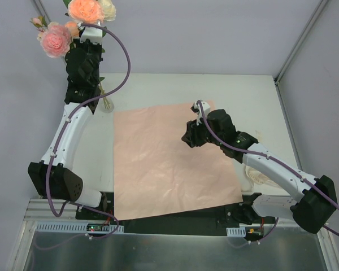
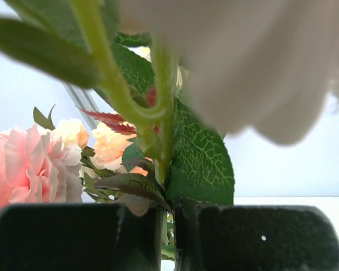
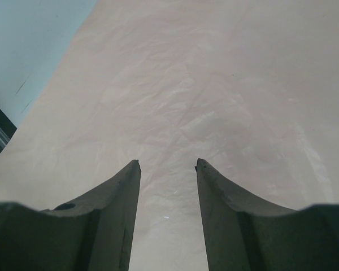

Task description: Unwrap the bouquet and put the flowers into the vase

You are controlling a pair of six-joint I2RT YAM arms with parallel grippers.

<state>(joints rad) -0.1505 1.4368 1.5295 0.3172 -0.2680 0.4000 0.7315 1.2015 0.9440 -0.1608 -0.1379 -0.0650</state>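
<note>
Glass vase (image 1: 106, 104) near the far-left corner of the table (image 1: 175, 90) could tip under the top-heavy flowers (image 1: 56, 38) once the left gripper (image 2: 175, 226), clamped on their stems, lets go; the right gripper (image 3: 168, 165) hangs half-open, empty.

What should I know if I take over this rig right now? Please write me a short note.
Left end effector: shut on stems of the flowers, held upright above the vase, far left.
Right end effector: open, empty, over the pink paper.
Done: wrapping removed, paper flat mid-table.
Left: settle stems fully in vase, then release; how deep they sit now is unclear.
</note>
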